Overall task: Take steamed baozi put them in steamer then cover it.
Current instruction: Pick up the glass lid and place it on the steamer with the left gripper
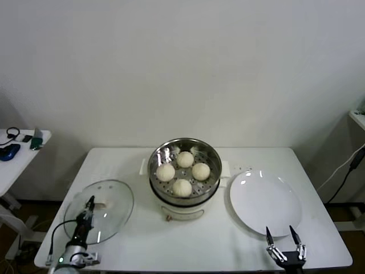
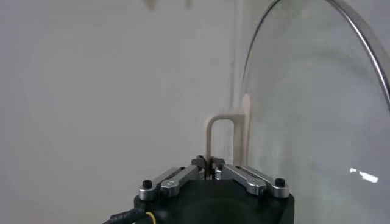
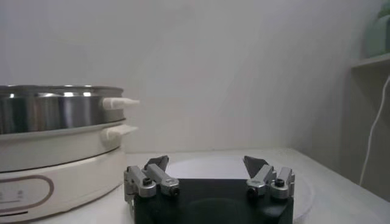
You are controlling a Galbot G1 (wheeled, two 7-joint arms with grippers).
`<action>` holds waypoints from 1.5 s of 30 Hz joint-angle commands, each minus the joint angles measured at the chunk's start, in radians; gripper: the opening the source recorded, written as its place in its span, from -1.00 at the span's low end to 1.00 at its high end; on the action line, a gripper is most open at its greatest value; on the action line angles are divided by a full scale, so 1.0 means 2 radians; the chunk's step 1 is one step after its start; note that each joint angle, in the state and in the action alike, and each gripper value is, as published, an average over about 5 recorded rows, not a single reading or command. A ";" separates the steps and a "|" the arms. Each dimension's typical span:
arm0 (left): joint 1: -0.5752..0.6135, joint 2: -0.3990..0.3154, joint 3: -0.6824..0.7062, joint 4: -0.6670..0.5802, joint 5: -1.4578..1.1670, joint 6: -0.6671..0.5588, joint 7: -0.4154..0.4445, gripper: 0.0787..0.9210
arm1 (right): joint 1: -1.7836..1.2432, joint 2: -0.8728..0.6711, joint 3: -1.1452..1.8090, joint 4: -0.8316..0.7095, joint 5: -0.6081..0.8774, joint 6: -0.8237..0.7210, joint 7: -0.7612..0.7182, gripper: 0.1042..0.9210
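Baozi: four steamed baozi (image 1: 183, 172) sit on the perforated tray inside the steamer (image 1: 184, 197), table centre
Cover: glass cover (image 1: 112, 219) lies flat at the steamer's 8 o'clock
Left gripper (image 2: 209, 163): jaws pinching the cover's cream bar handle (image 2: 226, 130)
Right gripper (image 1: 283, 234): jaws spread, at the white plate (image 1: 264, 200)'s 6 o'clock edge

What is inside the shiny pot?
Four small cream-white round buns sit on the holed metal tray inside the round shiny steel steamer pot. Whatever lies beneath the tray is hidden.
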State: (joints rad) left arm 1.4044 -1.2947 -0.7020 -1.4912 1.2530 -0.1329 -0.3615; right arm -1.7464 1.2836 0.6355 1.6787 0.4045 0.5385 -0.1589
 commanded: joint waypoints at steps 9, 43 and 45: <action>0.012 0.140 0.037 -0.306 -0.146 0.241 0.192 -0.86 | 0.002 0.004 0.017 0.014 -0.059 -0.040 0.038 0.76; -0.191 -0.162 0.424 -0.208 0.210 0.392 0.351 -0.86 | 0.025 -0.006 0.014 0.001 -0.080 -0.040 0.047 0.76; -0.195 -0.172 0.423 -0.191 0.212 0.389 0.341 -0.86 | 0.023 -0.006 0.014 0.001 -0.079 -0.037 0.048 0.76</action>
State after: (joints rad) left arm 1.0693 -1.4257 0.0275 -2.0036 1.5117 0.6306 0.3041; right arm -1.7000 1.2764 0.6640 1.6884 0.2432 0.4525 -0.0661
